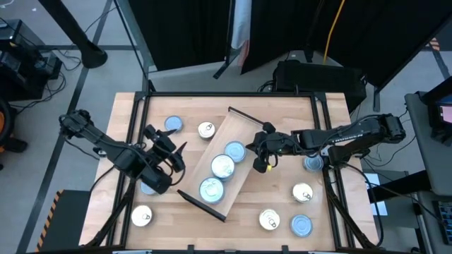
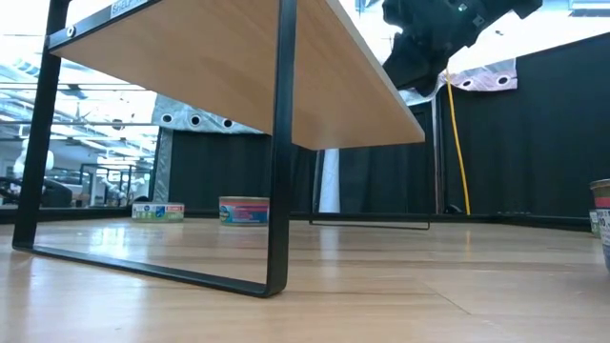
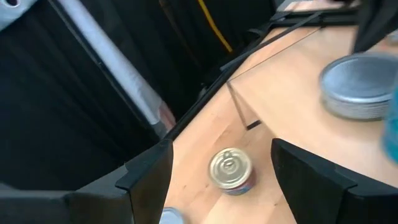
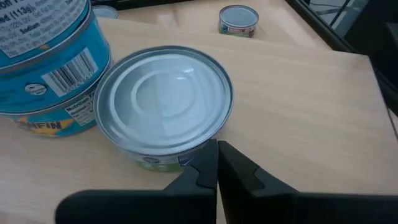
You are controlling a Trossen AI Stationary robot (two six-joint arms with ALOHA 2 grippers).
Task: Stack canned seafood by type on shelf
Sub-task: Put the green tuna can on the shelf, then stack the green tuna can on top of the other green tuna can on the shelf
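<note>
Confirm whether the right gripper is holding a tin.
No. The right gripper is shut and empty, its fingertips just short of the silver-topped tin on the shelf.

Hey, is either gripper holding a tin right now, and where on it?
Neither. The left gripper is open, empty; the right gripper is shut beside a silver-topped round tin.

tin (image 2: 601, 221) cut by edge | tin (image 1: 149, 188) under left arm

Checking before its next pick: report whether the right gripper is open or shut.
Shut and empty: in the right wrist view the right gripper shows its two dark fingers pressed together, just short of a silver-topped tin on the shelf.
</note>
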